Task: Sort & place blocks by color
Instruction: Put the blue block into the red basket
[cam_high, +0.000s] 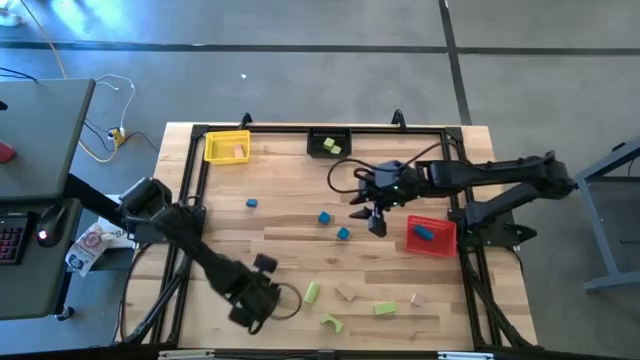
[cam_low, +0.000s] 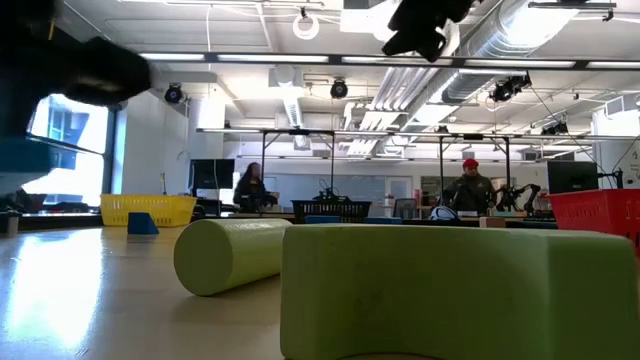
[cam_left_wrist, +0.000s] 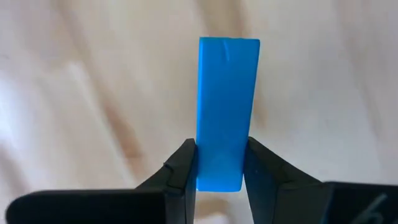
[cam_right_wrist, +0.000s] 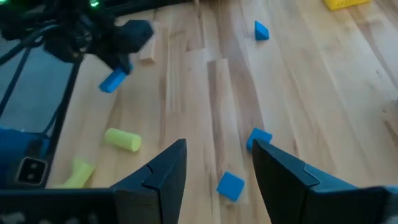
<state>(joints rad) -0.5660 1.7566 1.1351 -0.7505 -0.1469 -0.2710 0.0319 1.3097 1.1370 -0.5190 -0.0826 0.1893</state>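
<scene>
My left gripper (cam_left_wrist: 221, 155), near the table's front left (cam_high: 252, 305), is shut on a blue bar block (cam_left_wrist: 227, 99), which also shows under that arm in the right wrist view (cam_right_wrist: 113, 80). My right gripper (cam_right_wrist: 217, 155) hangs open with nothing between its fingers over the middle of the table (cam_high: 375, 215), above two small blue blocks (cam_right_wrist: 259, 138) (cam_right_wrist: 231, 185). A third blue block (cam_high: 251, 202) lies farther left. A green cylinder (cam_high: 312, 292), a green arch (cam_high: 331, 322), a green bar (cam_high: 385, 309) and tan blocks (cam_high: 346, 293) lie near the front edge. My left gripper pinches the bar's two long sides near one end (cam_left_wrist: 219, 177) between its two fingers (cam_left_wrist: 185, 167), which point steeply down. The bar runs on past the fingertips, along the fingers. In the right wrist view it hangs tilted below the gripper, clear of the table.
A yellow bin (cam_high: 227, 147) and a black bin (cam_high: 329, 143) holding green blocks stand at the far edge. A red bin (cam_high: 431, 235) with a blue block inside sits at the right, close to my right gripper. A black frame runs around the tabletop.
</scene>
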